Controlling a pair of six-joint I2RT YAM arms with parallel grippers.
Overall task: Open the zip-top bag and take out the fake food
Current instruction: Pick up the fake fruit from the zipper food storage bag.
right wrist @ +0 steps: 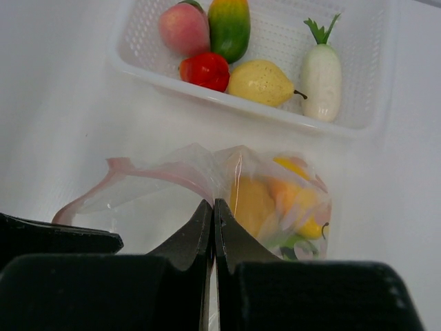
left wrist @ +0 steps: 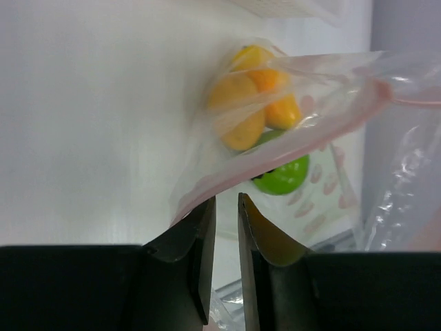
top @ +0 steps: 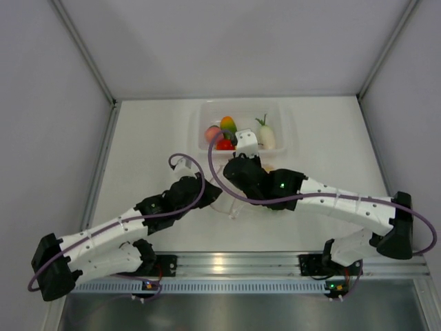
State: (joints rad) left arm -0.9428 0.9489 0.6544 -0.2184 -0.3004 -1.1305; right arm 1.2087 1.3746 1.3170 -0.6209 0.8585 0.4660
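right tool (right wrist: 213, 208) pressed together, pinching zip-top bag (right wrist: 165, 181) rim. left tool (left wrist: 226, 201) narrow gap, zip strip (left wrist: 324, 125) just ahead of tips, grip unclear. Risk: film slips on pull, fake food (right wrist: 256, 200) trapped.

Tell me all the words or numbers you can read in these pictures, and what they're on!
No text can be read anywhere.
The pink marks on the zip-top bag: too blurred to tell whether they are writing.
The fake food and the tub: no writing shows.
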